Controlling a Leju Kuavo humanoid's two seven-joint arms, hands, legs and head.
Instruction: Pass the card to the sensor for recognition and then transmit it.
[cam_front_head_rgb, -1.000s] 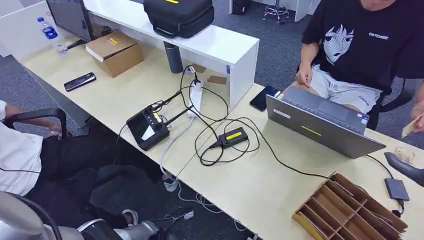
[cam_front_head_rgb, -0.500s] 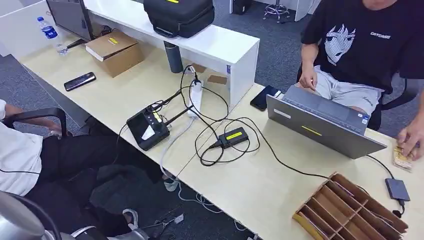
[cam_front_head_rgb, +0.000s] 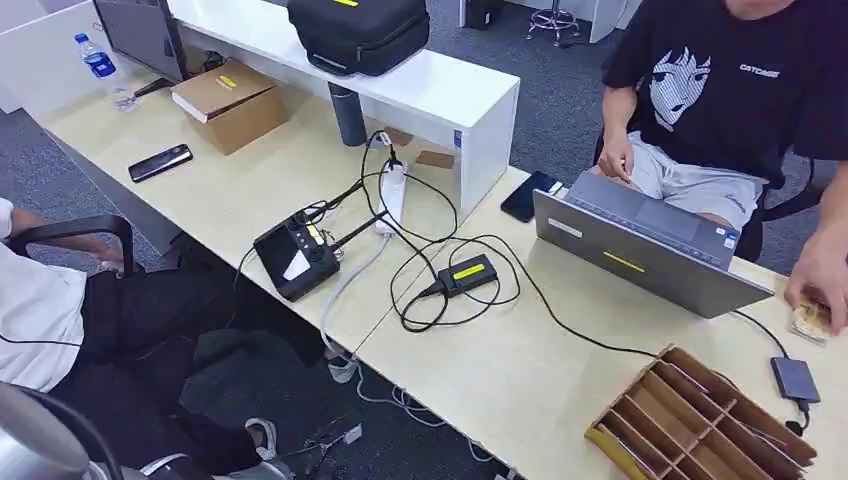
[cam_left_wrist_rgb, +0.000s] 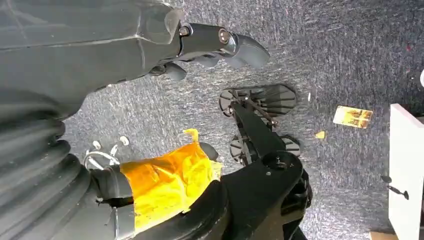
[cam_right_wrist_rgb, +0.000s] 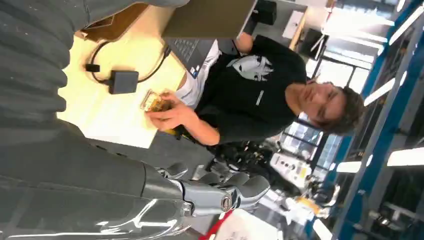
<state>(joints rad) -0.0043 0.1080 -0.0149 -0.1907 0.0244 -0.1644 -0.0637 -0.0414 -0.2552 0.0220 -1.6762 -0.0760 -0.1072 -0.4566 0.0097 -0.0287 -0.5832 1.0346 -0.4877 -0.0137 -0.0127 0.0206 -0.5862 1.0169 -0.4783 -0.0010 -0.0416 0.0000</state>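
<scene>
While the card (cam_front_head_rgb: 808, 318) lies under a person's hand (cam_front_head_rgb: 822, 285) at the far right edge of the pale desk (cam_front_head_rgb: 520, 370), you have no grip on it yet: it rests flat on the desktop, just beyond the small dark sensor (cam_front_head_rgb: 795, 379) and its cable, with the slotted wooden tray (cam_front_head_rgb: 700, 420) nearer the robot. In the right wrist view the same card (cam_right_wrist_rgb: 156, 103) appears as a thin, glossy, gold-toned rectangle pinched at one end by the person's fingers; how its long axis runs you cannot tell while the hand covers part of it. Your right hand (cam_right_wrist_rgb: 215, 192) is the nearer one by judgement, since the card sits on the robot's right side; it hangs off the desk edge, well apart from the card, its smooth grey fingers extended and loosely apart, holding nothing. Your left hand (cam_left_wrist_rgb: 210, 47) hangs over speckled grey carpet, dark fingers slightly curled but separated and empty, on the side away from the card. The coming move therefore turns on raising the right hand up and forward over the desk edge toward the card. A grey laptop (cam_front_head_rgb: 640, 250) stands open just left of the sensor.
</scene>
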